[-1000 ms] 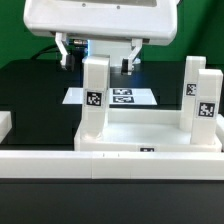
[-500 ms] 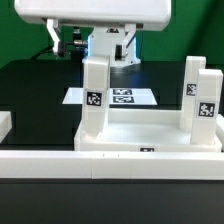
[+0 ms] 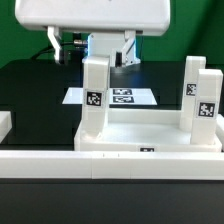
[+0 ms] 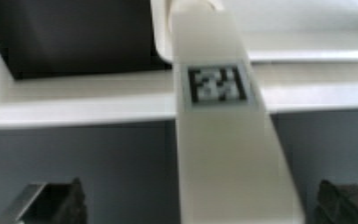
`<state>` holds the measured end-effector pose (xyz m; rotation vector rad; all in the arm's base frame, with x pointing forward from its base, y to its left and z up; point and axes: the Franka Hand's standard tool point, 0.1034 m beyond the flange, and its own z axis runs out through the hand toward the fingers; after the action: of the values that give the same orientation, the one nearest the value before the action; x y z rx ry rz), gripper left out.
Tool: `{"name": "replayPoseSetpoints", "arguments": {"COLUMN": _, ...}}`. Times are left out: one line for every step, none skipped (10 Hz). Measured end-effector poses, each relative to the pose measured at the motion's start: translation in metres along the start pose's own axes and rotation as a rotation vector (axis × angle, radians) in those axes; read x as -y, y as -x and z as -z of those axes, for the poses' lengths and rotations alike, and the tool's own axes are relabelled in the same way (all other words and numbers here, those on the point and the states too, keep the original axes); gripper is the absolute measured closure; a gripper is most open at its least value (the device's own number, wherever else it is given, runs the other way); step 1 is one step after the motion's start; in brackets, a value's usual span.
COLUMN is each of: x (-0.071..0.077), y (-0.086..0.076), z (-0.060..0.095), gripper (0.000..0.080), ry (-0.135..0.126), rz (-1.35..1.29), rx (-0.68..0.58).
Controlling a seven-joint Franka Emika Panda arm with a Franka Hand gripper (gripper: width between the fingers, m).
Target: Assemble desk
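The desk's white slab point(image 3: 150, 135) lies on the black table with its legs standing upright in its corners. One leg point(image 3: 96, 92) stands at the exterior view's left, and two more point(image 3: 201, 98) stand at its right. My gripper point(image 3: 94, 56) hangs open just above the top of the left leg, one finger on each side. In the wrist view that tagged leg point(image 4: 220, 140) runs between my dark fingers point(image 4: 51, 200), clear of both. My gripper point(image 4: 202, 206) holds nothing. The slab point(image 4: 87, 95) shows beyond the leg.
The marker board point(image 3: 122, 97) lies flat behind the slab. A long low white rail point(image 3: 110, 165) runs across the front. A small white block point(image 3: 4, 125) sits at the exterior view's left edge. A green backdrop stands behind the table.
The gripper has risen a little above the left leg and stayed open. The legs and slab have not moved.
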<state>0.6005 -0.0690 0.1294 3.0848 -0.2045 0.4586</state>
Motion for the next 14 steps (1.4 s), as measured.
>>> {"name": "replayPoseSetpoints", "arguments": {"x": 0.001, "y": -0.001, "z": -0.001, "gripper": 0.0151, "ry": -0.022, "rz": -0.013, "rx": 0.077}}
{"name": "replayPoseSetpoints", "arguments": {"x": 0.002, "y": -0.001, "z": -0.003, "gripper": 0.0151, "ry": -0.036, "rz": -0.017, "rx": 0.133}}
{"name": "replayPoseSetpoints", "arguments": {"x": 0.007, "y": 0.002, "z": -0.003, "gripper": 0.0151, "ry": -0.057, "rz": -0.019, "rx": 0.236}}
{"name": "replayPoseSetpoints", "arguments": {"x": 0.009, "y": 0.002, "z": -0.002, "gripper": 0.0151, "ry": -0.064, "rz": -0.014, "rx": 0.308}}
{"name": "replayPoseSetpoints", "arguments": {"x": 0.008, "y": 0.003, "z": -0.003, "gripper": 0.0151, "ry": -0.071, "rz": -0.011, "rx": 0.360}}
{"name": "replayPoseSetpoints", "arguments": {"x": 0.005, "y": 0.003, "z": -0.004, "gripper": 0.0151, "ry": -0.069, "rz": 0.004, "rx": 0.433}}
{"name": "replayPoseSetpoints", "arguments": {"x": 0.001, "y": -0.007, "z": -0.006, "gripper": 0.0151, "ry": -0.050, "rz": 0.022, "rx": 0.412}}
{"name": "replayPoseSetpoints", "arguments": {"x": 0.000, "y": -0.009, "z": -0.006, "gripper": 0.0151, "ry": -0.037, "rz": 0.045, "rx": 0.411}}
{"name": "replayPoseSetpoints", "arguments": {"x": 0.000, "y": -0.010, "z": -0.005, "gripper": 0.0151, "ry": -0.027, "rz": 0.061, "rx": 0.410}}
{"name": "replayPoseSetpoints", "arguments": {"x": -0.001, "y": -0.011, "z": -0.005, "gripper": 0.0151, "ry": -0.029, "rz": 0.066, "rx": 0.409}}
{"name": "replayPoseSetpoints", "arguments": {"x": -0.002, "y": -0.011, "z": -0.005, "gripper": 0.0151, "ry": -0.029, "rz": 0.064, "rx": 0.410}}
{"name": "replayPoseSetpoints", "arguments": {"x": -0.003, "y": -0.010, "z": -0.006, "gripper": 0.0271, "ry": -0.029, "rz": 0.062, "rx": 0.410}}
{"name": "replayPoseSetpoints", "arguments": {"x": -0.003, "y": -0.010, "z": -0.006, "gripper": 0.0271, "ry": -0.028, "rz": 0.063, "rx": 0.409}}
{"name": "replayPoseSetpoints", "arguments": {"x": -0.003, "y": -0.010, "z": -0.006, "gripper": 0.0411, "ry": -0.030, "rz": 0.069, "rx": 0.409}}
